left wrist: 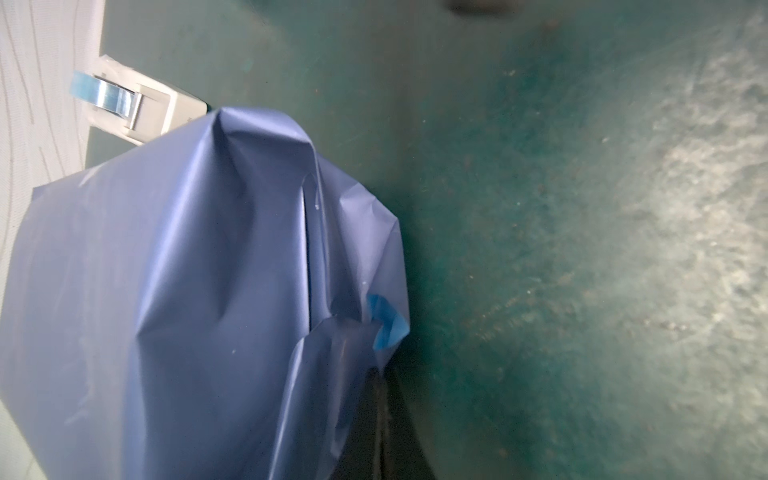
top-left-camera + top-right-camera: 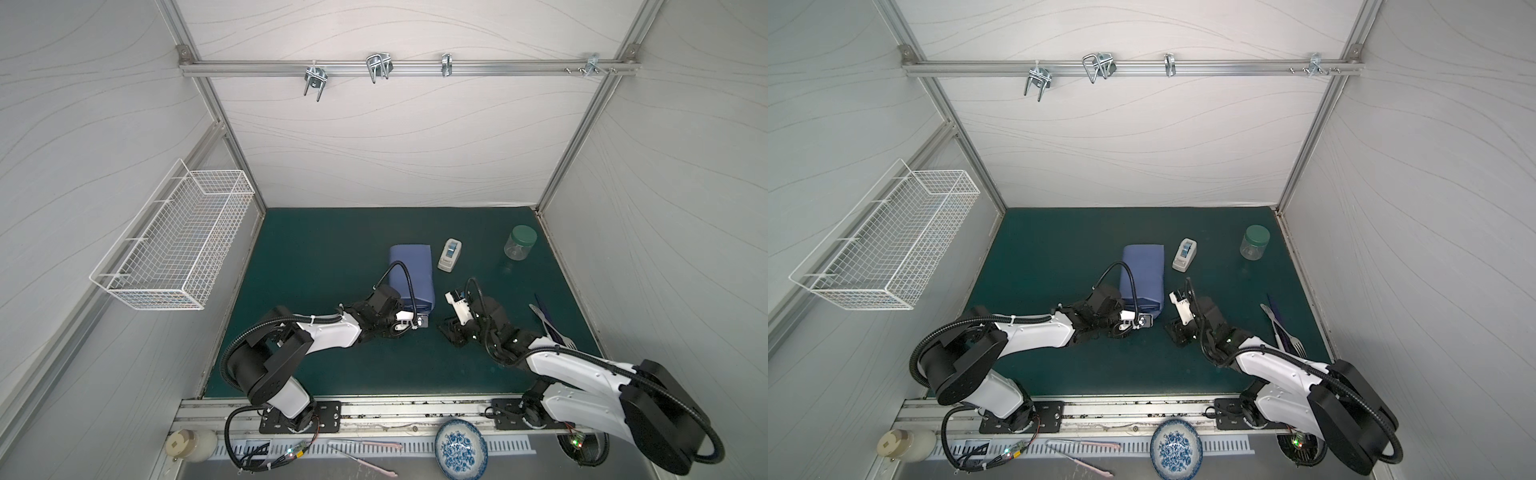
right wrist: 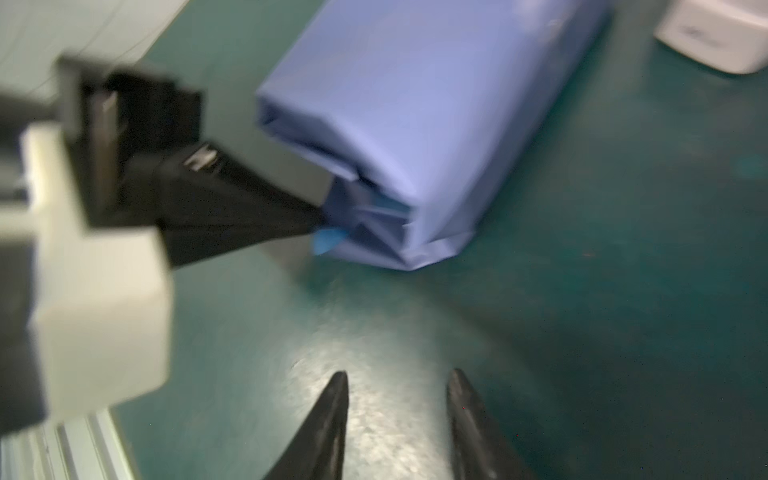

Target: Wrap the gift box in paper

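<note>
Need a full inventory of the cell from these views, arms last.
indigo-blue wrapping paper: 1, folded round a parcel, mat centre; gift box hidden inside
white tape dispenser: 1, blue roll, right of parcel
clear plastic jar with green lid: 1, mat's far right
utensils, fork included: a few, white, purple, grey, mat's right edge
white wire basket: 1, left wall
metal hooks: 4, back rail
blue-and-white patterned bowl: 1, front ledge
thin pink tool: kind unclear, front ledge
cream bottle: 1, front-left ledge
dark green mat: 1
left gripper: black, shut on paper's end fold
right gripper: black, open, empty, over mat
</note>
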Robot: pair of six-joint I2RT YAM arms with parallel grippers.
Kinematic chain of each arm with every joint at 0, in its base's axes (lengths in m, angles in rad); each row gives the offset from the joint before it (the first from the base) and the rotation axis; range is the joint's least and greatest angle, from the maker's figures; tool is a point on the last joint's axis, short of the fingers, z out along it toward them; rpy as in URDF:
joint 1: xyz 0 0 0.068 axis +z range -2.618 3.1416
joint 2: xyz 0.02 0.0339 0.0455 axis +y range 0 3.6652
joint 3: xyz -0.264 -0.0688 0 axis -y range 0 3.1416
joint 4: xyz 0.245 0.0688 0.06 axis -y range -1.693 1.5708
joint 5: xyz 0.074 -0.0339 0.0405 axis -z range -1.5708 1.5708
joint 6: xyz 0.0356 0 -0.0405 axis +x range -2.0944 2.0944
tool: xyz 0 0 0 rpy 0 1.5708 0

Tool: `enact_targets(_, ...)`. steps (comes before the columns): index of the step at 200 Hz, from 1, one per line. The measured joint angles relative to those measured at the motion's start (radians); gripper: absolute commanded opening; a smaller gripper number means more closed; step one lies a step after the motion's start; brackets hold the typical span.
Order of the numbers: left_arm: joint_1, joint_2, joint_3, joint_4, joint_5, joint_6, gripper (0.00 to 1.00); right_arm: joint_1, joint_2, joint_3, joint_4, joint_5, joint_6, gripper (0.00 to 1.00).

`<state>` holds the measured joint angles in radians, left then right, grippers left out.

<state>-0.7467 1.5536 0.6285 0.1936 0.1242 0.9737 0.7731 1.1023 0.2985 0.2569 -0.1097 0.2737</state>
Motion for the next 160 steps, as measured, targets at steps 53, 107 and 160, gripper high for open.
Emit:
enact_targets(53, 0.021, -0.009, -0.012, 0.021, 0.035, -0.016, 0.0, 0.095, 0.251, -0.075, 0.417, 0.05, -0.096, 0.36)
enact_targets(107, 0.032, -0.01, -0.016, 0.026, 0.054, -0.029, 0.0, 0.121, 0.53, -0.056, 0.766, 0.082, -0.201, 0.37)
enact_targets(160, 0.034, -0.01, -0.018, 0.025, 0.058, -0.035, 0.0, 0.122, 0.657, -0.053, 0.982, 0.126, -0.262, 0.4)
